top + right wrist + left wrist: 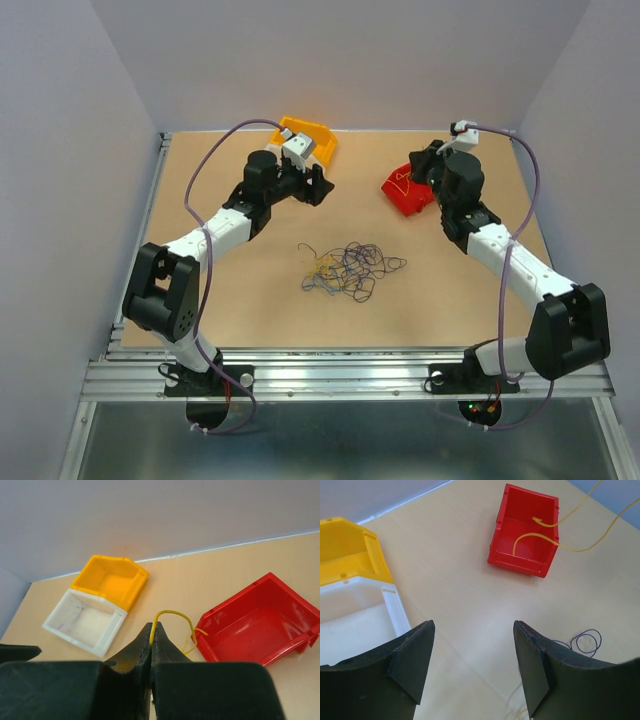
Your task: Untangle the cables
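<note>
- While the right gripper point(153, 629) is pinched fully together, it's got one yellow strand point(172, 614) nipped right at its tips. The strand arches up out of the jaws and drops by the near corner of the red bin point(260, 630).
- From the left wrist cam you can see yellow wire hanging in the air in front of that red bin, with lengths running off toward the upper right.
- Left gripper point(472, 627) is spread wide apart and isn't gripping anything; only bare tabletop shows between its fingers point(415, 655).
- It sits just beside the white bin point(355, 605), which butts up against the yellow bin point(345, 550) at the far left of the table point(250, 300). The red bin is off to the far right, apart from those two.
- The main clump of cables point(350, 268), a loose mess of purple, dark and yellowish wire, lies mid-table. That's well apart from both grippers and closer to the arm bases than either one.
- One purple loop from the clump pokes into the left wrist view, just past the right-hand finger.
</note>
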Robot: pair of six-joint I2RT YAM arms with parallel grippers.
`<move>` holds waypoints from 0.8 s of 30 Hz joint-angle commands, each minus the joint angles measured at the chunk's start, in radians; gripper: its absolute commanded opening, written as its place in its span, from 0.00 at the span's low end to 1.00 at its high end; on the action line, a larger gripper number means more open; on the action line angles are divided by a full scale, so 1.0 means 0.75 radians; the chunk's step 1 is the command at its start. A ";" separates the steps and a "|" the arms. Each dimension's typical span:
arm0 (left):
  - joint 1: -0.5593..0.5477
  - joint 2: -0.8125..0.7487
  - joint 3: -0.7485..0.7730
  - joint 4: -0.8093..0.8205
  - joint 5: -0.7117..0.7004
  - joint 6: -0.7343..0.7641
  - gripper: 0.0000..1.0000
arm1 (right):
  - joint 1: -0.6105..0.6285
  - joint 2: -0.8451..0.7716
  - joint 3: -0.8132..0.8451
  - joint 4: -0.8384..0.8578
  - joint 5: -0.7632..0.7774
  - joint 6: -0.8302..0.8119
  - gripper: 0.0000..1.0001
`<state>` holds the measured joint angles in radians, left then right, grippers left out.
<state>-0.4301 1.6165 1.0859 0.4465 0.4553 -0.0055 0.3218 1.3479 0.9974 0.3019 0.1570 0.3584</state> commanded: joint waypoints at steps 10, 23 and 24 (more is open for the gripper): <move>0.003 -0.075 -0.024 0.080 0.000 0.001 0.75 | -0.040 0.092 -0.019 0.125 0.224 -0.036 0.01; 0.003 -0.069 -0.024 0.080 0.002 0.001 0.75 | -0.147 0.348 0.042 0.125 0.118 -0.016 0.01; 0.003 -0.067 -0.026 0.080 0.004 0.001 0.75 | -0.147 0.364 0.059 0.125 0.094 -0.016 0.01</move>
<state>-0.4301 1.6127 1.0710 0.4561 0.4511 -0.0055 0.2104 1.5936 0.9974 0.3500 0.2684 0.3443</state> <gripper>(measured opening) 0.749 0.014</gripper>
